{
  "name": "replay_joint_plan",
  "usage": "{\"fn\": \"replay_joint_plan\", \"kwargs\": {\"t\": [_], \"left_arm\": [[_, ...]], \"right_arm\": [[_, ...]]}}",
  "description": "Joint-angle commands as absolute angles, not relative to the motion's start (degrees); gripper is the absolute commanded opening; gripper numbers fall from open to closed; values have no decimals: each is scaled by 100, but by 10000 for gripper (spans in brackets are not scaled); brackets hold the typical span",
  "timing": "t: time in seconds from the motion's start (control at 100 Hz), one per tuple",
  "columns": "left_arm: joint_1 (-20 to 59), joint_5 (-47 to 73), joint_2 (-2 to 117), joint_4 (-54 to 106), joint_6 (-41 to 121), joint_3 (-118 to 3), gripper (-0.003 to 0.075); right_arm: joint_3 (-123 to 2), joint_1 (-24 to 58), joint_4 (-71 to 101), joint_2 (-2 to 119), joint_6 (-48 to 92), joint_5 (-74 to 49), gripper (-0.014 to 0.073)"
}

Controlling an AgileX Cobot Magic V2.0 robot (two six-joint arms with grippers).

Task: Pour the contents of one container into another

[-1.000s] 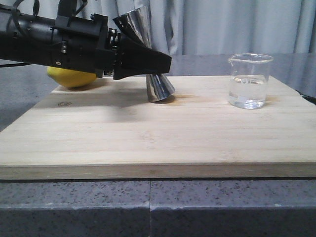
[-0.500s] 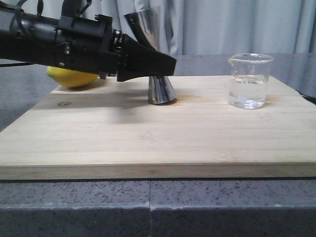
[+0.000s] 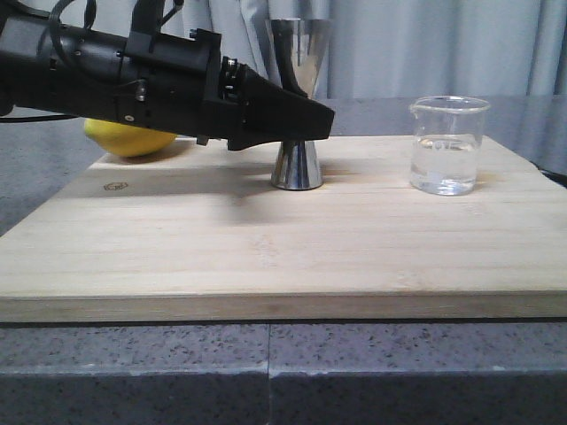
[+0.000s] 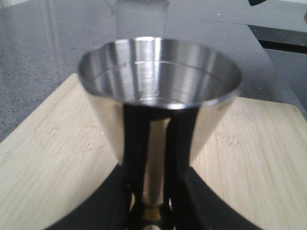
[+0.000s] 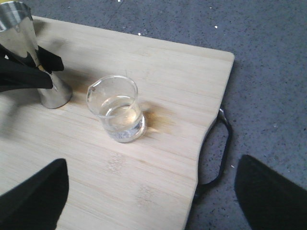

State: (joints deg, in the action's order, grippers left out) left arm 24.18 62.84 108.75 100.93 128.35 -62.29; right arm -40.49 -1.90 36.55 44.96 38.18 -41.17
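Jigger (image 3: 298, 106), shiny steel hourglass, stands upright on pale grained board (image 3: 266, 239).

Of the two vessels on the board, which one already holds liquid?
The clear glass beaker, standing free on the board's right side, holds clear liquid. The steel jigger, at the left gripper, looks empty inside in the left wrist view.

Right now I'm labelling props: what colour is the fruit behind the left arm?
Yellow; the fruit shows best in the front view.
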Motion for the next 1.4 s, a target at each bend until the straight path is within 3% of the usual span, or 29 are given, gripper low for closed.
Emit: {"fn": "replay_joint_plan", "kwargs": {"t": [0.0, 0.26, 1.11, 1.25, 1.39], "left_arm": [[2474, 6674, 10548, 10453, 12853, -6369, 120], [2474, 6674, 10548, 10453, 12866, -6369, -11], [2474, 6664, 10548, 10426, 12866, -6369, -13], [2474, 6664, 10548, 10426, 12866, -6369, -13], [2474, 6664, 10548, 10426, 12866, -6369, -13]], "right_arm": [[-4252, -188, 3791, 4492, 3876, -3891, 638], [-4252, -188, 3791, 4492, 3876, -3891, 638], [-4252, -188, 3808, 4468, 3824, -4051, 638], [-4242, 127, 2783, 4298, 2747, -3431, 638], [-4116, 1122, 1398, 4076, 1116, -2296, 638]]}}
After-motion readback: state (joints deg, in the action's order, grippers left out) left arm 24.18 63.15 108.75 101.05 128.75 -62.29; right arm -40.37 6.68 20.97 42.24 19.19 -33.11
